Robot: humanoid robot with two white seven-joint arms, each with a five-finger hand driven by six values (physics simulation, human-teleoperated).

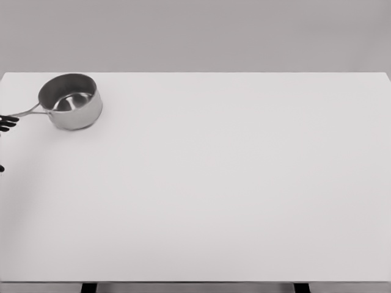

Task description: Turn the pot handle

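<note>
Steel pot (71, 101) upright at table's (232, 183) far-left corner, handle (25, 113) tip against left hand's (7, 122) dark fingers, grip indiscernible.

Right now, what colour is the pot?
Shiny silver metal; the pot shows best in the head view.

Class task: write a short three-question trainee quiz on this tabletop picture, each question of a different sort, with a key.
1. True or false: the pot stands upright on the white table.
2. Where on the table is the pot? A) far left corner B) centre C) near right corner
3. Fill in: the pot's handle points toward the picture's ____ edge, where dark fingers show.

Key: 1 true; 2 A; 3 left. Whether those fingers touch the handle's end cannot be told; little of the hand is in view.
</note>
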